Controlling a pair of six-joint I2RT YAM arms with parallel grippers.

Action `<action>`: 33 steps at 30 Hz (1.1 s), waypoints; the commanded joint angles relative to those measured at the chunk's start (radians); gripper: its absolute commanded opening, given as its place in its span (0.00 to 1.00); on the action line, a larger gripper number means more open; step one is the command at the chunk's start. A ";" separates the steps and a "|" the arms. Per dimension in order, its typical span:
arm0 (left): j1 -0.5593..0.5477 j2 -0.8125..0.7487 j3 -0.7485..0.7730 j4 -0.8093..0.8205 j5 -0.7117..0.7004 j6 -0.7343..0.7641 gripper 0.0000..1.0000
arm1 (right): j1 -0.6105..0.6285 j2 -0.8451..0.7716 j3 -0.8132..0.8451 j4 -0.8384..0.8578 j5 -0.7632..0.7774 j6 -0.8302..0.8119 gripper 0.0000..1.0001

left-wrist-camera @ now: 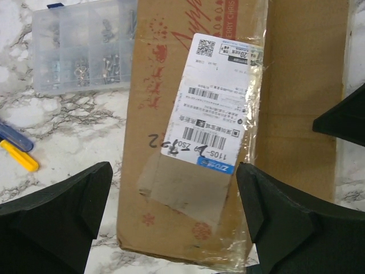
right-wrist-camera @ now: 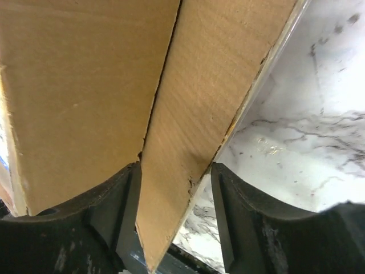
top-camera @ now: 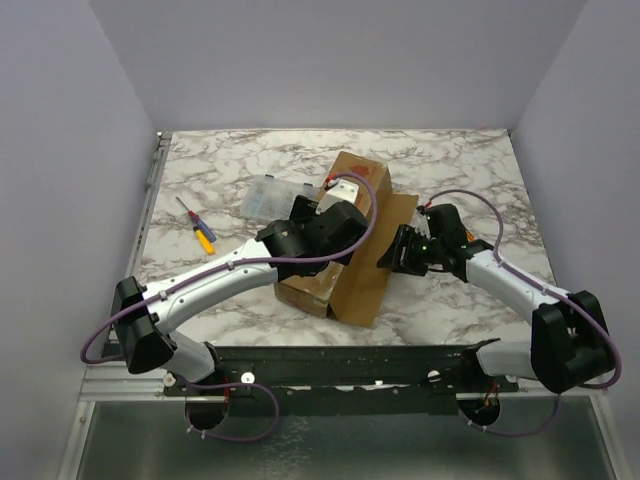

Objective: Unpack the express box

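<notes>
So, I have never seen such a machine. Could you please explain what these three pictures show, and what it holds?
Two robot arms stand at a marble table. One camera looks from above; one sits on each wrist. On the table lie a brown cardboard express box, a clear parts case and a screwdriver. The left pincer hangs open over the box's shipping label. The right pincer has its fingers on either side of an opened flap, closing on it.

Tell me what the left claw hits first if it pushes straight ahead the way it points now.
Most likely the express box: the open left claw points at its labelled, taped top face. How much gap remains is unclear.
</notes>
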 commanded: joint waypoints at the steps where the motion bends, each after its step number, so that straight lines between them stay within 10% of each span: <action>1: -0.020 0.025 0.052 0.021 0.026 0.013 0.99 | 0.043 0.018 -0.030 0.062 0.057 0.020 0.51; 9: -0.024 -0.021 0.048 0.062 0.030 0.022 0.99 | 0.044 -0.113 0.063 -0.127 0.236 -0.071 0.03; 19: -0.024 -0.077 0.054 0.111 0.122 0.025 0.99 | 0.042 -0.231 0.236 -0.358 0.194 -0.140 0.00; 26: -0.024 -0.101 0.011 0.138 0.164 -0.005 0.99 | 0.043 -0.238 0.003 -0.111 0.275 0.007 0.66; 33: -0.024 -0.160 -0.048 0.162 0.209 -0.047 0.99 | 0.043 -0.024 -0.061 0.096 0.134 0.132 0.78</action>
